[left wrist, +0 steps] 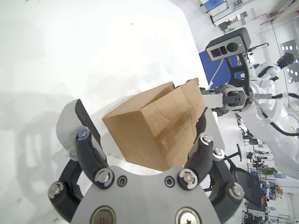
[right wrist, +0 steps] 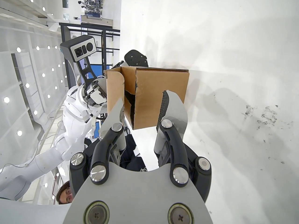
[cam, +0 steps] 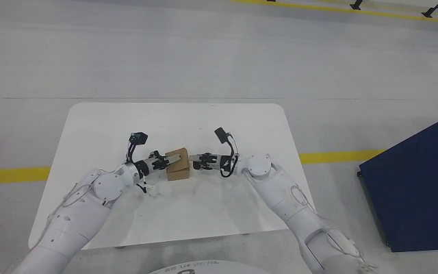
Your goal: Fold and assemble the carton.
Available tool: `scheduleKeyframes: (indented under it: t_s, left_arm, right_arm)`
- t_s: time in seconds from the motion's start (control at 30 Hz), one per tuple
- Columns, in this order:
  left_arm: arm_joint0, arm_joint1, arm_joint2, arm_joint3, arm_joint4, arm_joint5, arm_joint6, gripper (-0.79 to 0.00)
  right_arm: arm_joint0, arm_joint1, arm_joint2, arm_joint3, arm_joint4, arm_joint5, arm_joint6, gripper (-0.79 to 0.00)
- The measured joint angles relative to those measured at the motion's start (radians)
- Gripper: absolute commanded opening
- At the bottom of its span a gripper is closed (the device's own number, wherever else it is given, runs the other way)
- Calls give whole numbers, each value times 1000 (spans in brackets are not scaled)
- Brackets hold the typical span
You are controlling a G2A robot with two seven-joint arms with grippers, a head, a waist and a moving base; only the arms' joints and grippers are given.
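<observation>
While the partly folded carton [cam: 178,163] is stood near the table's [cam: 102,130] centre, left gripper [cam: 166,162] noted at its 9 o'clock, fingers spread, right gripper [cam: 196,162] at 3 o'clock, likewise released.

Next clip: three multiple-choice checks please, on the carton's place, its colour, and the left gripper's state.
1. Where is the carton? A) on the table, between the left gripper and right gripper B) on the floor C) at the table's far corner
2. Its colour? A) white B) blue C) brown
3. The left gripper is A) shut on a flap B) open C) shut, empty
Key: 1A, the top view shows it mid-table with a gripper at each end; 2C, plain brown card; 3B, its fingers stand apart, carton between.
</observation>
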Motion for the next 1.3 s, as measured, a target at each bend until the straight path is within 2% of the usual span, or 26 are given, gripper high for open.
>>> scheduleKeyframes:
  t_s: [0.43,0.7,1.3]
  left_arm:
    - [-3,-3,0,6,4,-3,0,0]
    - [1,-1,-8,4,6,-2,-3,0]
    - [0,-4,-10,7,3,-4,-11,0]
  right_arm:
    - [15,-6,-17,11,-6,33,-21,-462]
    - [-11,4,28,23,71,-68,27,-453]
    - [6,-3,-13,7,12,-24,1,-462]
